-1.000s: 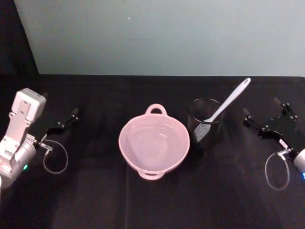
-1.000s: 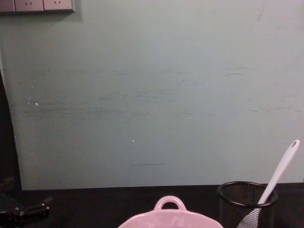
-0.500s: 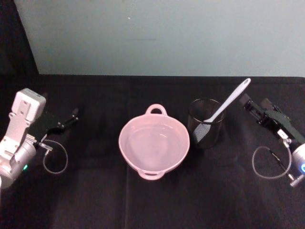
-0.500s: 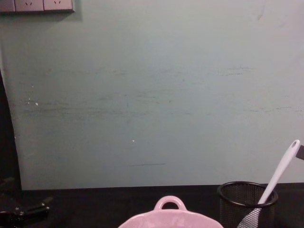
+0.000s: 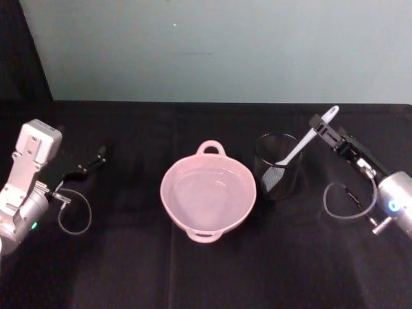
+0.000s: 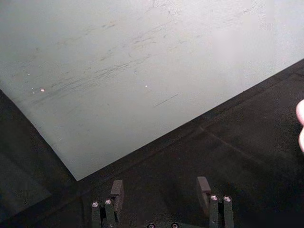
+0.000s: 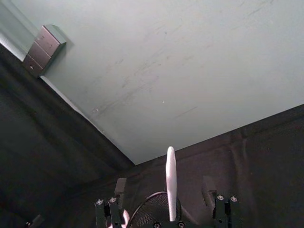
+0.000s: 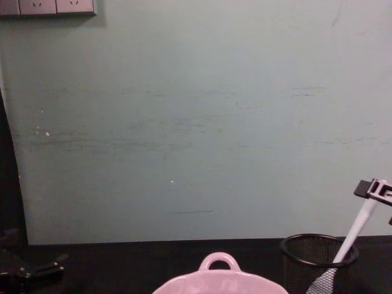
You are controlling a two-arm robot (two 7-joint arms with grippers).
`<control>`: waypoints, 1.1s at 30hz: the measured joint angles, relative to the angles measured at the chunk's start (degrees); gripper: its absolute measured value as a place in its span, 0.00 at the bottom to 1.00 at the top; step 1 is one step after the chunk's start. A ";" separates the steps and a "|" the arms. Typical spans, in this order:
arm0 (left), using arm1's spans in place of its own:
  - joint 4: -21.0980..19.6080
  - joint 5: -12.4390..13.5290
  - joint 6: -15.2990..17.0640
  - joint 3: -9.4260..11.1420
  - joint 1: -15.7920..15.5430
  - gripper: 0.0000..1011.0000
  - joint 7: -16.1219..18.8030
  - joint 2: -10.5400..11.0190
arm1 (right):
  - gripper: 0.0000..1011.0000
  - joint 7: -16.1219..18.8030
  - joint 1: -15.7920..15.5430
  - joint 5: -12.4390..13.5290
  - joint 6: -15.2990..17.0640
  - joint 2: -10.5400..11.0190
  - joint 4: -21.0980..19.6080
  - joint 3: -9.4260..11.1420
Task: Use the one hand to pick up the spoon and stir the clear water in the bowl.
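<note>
Our right gripper (image 5: 324, 127) has swung in around the spoon (image 5: 302, 145) handle, jaws spread either side. The spoon leans in the mesh cup (image 5: 277, 175) beside the bowl (image 5: 208, 193). Our left gripper (image 5: 96, 158) idles at the far left, jaws apart.

A lab-like test bench: black-draped table (image 5: 193, 277) against a scuffed pale green wall (image 5: 225, 51) with sockets (image 8: 49, 6).

Pale green scuffed wall (image 8: 196, 122), grey socket plate (image 8: 48, 7) high on it, black cloth-covered table (image 5: 129, 270)
</note>
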 joint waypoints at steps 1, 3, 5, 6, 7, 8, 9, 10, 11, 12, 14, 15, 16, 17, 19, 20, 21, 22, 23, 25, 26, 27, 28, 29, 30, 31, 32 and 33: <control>0.00 0.00 0.00 0.00 0.00 1.00 0.00 0.00 | 0.99 -0.20 0.37 0.11 0.09 -0.10 0.28 -0.24; 0.00 0.00 0.00 0.00 0.00 1.00 0.00 0.00 | 0.99 -0.74 1.31 0.35 0.19 -0.40 0.96 -0.79; 0.00 0.00 0.00 0.00 0.00 1.00 0.00 0.00 | 0.99 -1.18 2.20 0.79 0.21 -0.74 1.62 -1.22; 0.00 0.00 0.00 0.00 0.00 1.00 0.00 0.00 | 0.99 -1.29 2.42 0.91 0.22 -0.85 1.80 -1.36; 0.00 0.00 0.00 0.00 0.00 1.00 0.00 0.00 | 0.99 -1.44 2.65 1.05 0.22 -0.95 1.96 -1.47; 0.00 0.00 0.00 0.00 0.00 1.00 0.00 0.00 | 0.99 -1.60 2.84 1.16 0.22 -1.02 2.11 -1.59; 0.00 0.00 0.00 0.00 0.00 1.00 0.00 0.00 | 0.99 -1.79 3.25 1.37 0.19 -1.17 2.43 -1.84; 0.00 0.00 0.00 0.00 0.00 1.00 0.00 0.00 | 0.99 -2.02 3.44 1.49 0.18 -1.24 2.56 -1.98; 0.00 0.00 0.00 0.00 0.00 1.00 0.00 0.00 | 0.99 -2.10 3.57 1.57 0.18 -1.27 2.66 -2.09; 0.00 0.00 0.00 0.00 0.00 1.00 0.00 0.00 | 0.99 -2.16 3.96 1.81 0.20 -1.35 2.98 -2.44; 0.00 0.00 0.00 0.00 0.00 1.00 0.00 0.00 | 0.99 -2.16 4.28 2.02 0.21 -1.44 3.30 -2.77; 0.00 0.00 0.00 0.00 0.00 1.00 0.00 0.00 | 0.99 -2.13 4.47 2.11 0.21 -1.48 3.50 -2.93; 0.00 0.00 0.00 0.00 0.00 1.00 0.00 0.00 | 0.99 -2.14 4.46 2.11 0.21 -1.48 3.50 -2.92; 0.00 0.00 0.00 0.00 0.00 1.00 0.00 0.00 | 0.99 -2.14 4.46 2.11 0.21 -1.47 3.50 -2.91; 0.00 0.00 0.00 0.00 0.00 1.00 0.00 0.00 | 0.99 -2.14 4.41 2.11 0.21 -1.45 3.47 -2.87; 0.00 0.00 0.00 0.00 0.00 1.00 0.00 0.00 | 0.99 -2.14 4.39 2.11 0.21 -1.44 3.45 -2.86; 0.00 0.00 0.00 0.00 0.00 1.00 0.00 0.00 | 0.99 -2.14 4.35 2.11 0.21 -1.44 3.40 -2.83; 0.00 0.00 0.00 0.00 0.00 1.00 0.00 0.00 | 0.99 -2.14 4.33 2.10 0.21 -1.43 3.39 -2.82; 0.00 0.00 0.00 0.00 0.00 1.00 0.00 0.00 | 0.99 -2.14 4.32 2.10 0.20 -1.43 3.37 -2.80; 0.00 0.00 0.00 0.00 0.00 1.00 0.00 0.00 | 0.96 -2.13 4.28 2.08 0.20 -1.42 3.30 -2.76; 0.00 0.00 0.00 0.00 0.00 1.00 0.00 0.00 | 0.95 -2.13 4.27 2.07 0.20 -1.41 3.29 -2.75; 0.00 0.00 0.00 0.00 0.00 1.00 0.00 0.00 | 0.94 -2.13 4.26 2.06 0.19 -1.41 3.27 -2.74; 0.00 0.00 0.00 0.00 0.00 1.00 0.00 0.00 | 0.92 -2.13 4.24 2.05 0.19 -1.40 3.26 -2.73; 0.00 0.00 0.00 0.00 0.00 1.00 0.00 0.00 | 0.90 -2.13 4.23 2.04 0.19 -1.40 3.24 -2.71; 0.00 0.00 0.00 0.00 0.00 1.00 0.00 0.00 | 0.86 -2.12 4.21 2.03 0.19 -1.39 3.23 -2.71; 0.00 0.00 0.00 0.00 0.00 1.00 0.00 0.00 | 0.85 -2.12 4.20 2.02 0.18 -1.38 3.21 -2.70; 0.00 0.00 0.00 0.00 0.00 1.00 0.00 -0.01 | 0.79 -2.12 4.19 2.01 0.18 -1.38 3.20 -2.69; 0.00 0.00 0.00 0.00 0.00 1.00 0.00 0.00 | 0.78 -2.12 4.18 2.00 0.18 -1.38 3.20 -2.68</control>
